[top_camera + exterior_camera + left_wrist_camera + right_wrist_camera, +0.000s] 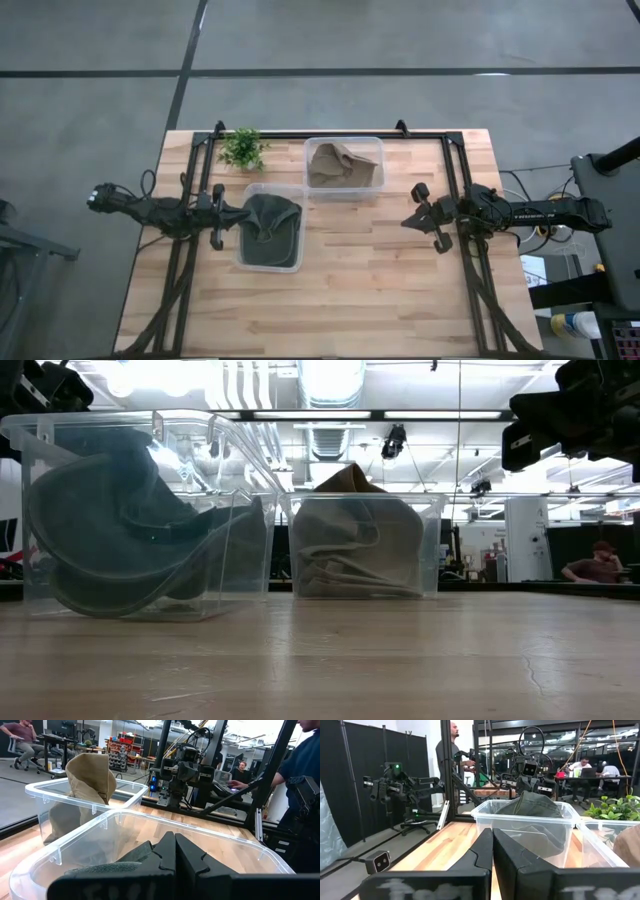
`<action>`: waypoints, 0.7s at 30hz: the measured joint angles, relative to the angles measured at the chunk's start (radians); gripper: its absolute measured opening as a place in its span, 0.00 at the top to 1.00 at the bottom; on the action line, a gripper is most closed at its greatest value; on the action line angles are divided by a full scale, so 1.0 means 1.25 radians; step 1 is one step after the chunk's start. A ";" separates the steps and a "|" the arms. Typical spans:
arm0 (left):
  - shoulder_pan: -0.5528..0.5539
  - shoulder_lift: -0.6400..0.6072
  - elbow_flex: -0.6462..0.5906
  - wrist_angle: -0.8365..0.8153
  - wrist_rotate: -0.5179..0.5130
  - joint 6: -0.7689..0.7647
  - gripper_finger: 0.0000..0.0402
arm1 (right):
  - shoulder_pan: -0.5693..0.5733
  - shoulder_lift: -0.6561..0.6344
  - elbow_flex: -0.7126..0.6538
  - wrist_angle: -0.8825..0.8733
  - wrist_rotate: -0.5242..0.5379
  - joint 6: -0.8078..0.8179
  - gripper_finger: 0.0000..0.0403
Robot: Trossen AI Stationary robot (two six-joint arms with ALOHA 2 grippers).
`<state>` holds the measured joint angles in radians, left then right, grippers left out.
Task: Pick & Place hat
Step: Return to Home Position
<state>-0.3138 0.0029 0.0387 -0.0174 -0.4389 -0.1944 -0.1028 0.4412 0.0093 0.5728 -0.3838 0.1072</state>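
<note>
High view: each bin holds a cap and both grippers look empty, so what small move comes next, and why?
Probably the left gripper should draw back from the near bin, since it sits shut and empty at that bin's rim. The dark cap lies inside, the brown cap in the far bin, and the right gripper, also shut, waits clear of both.

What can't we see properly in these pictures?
- How many brown caps lie in the top bin: in the high view they bunch into one heap, and in the low view the cloudy wall blurs them.
- Most of the blue cap: in the left wrist view the left gripper sits in front of it.
- The right gripper in the low view: the top edge cuts it off.
</note>
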 joint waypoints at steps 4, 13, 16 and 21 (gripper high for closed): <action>0.000 0.000 0.000 0.000 0.000 0.000 1.00 | 0.000 0.000 0.000 0.000 0.000 -0.007 0.98; 0.000 0.000 0.000 0.001 0.000 0.000 1.00 | 0.000 0.000 0.000 0.000 0.000 -0.008 0.98; 0.000 0.000 0.000 0.001 0.000 0.000 1.00 | 0.000 0.000 0.000 0.000 0.000 -0.002 0.98; 0.000 0.000 0.000 0.001 0.000 0.000 1.00 | 0.000 0.000 0.000 0.000 0.000 -0.008 0.98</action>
<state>-0.3138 0.0028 0.0387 -0.0158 -0.4386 -0.1940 -0.1028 0.4412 0.0093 0.5732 -0.3837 0.0975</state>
